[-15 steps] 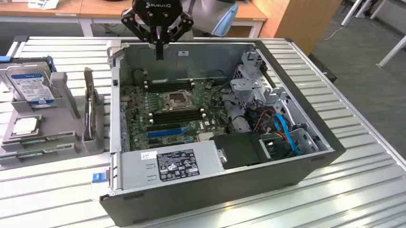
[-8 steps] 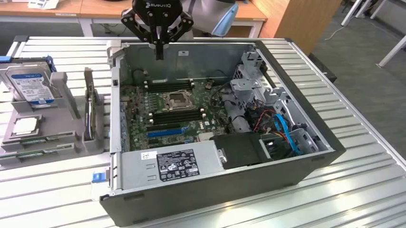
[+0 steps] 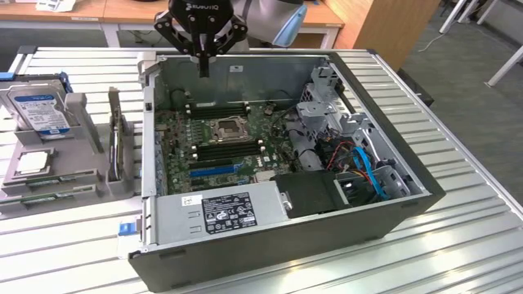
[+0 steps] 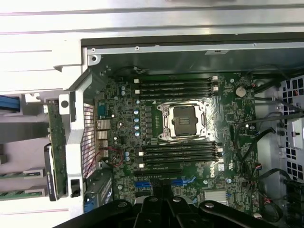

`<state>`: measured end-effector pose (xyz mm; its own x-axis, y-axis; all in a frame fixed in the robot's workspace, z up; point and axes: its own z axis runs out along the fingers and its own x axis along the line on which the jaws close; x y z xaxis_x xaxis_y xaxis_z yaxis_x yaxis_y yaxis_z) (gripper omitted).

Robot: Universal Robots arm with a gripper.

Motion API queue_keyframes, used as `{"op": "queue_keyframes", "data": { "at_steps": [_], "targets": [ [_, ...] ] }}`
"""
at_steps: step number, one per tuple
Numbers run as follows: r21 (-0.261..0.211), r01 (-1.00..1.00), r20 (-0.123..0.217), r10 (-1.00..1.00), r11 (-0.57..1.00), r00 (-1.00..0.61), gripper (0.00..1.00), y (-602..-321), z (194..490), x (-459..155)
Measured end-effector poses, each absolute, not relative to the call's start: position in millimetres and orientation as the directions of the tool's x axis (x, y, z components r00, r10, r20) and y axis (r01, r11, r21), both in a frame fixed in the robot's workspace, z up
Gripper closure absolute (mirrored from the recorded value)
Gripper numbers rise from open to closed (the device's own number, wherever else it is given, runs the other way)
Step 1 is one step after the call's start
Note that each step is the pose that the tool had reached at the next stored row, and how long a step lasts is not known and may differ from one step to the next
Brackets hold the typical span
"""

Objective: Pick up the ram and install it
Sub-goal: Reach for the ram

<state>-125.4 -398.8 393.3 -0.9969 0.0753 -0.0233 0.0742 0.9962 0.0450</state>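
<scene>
End effector [image 3: 203, 66], fingers together and empty, hangs above the open computer case [image 3: 327, 245], over the far end of its motherboard [image 3: 220, 147]. The ram [image 3: 51, 180] lies well apart, 1 of 2 green sticks standing on edge in a grey tray [image 3: 86, 122] on the counter [image 3: 457, 245] at the exterior view's left. Likely light, stiff and fragile, it is best pinched by its upper edge, clear of the chips.

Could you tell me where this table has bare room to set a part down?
The ribbed metal table is bare on the exterior view's right of the open black computer case, and in the near strip before the grey parts tray. Crowded: that tray and the case's blue cables.
</scene>
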Motion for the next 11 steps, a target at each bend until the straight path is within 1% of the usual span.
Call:
{"op": "queue_keyframes", "data": {
  "at_steps": [11],
  "targets": [
    [0.045, 0.074, -0.023, 0.075, 0.996, -0.997, 0.9, -399, 393, -142]
  ]
}}
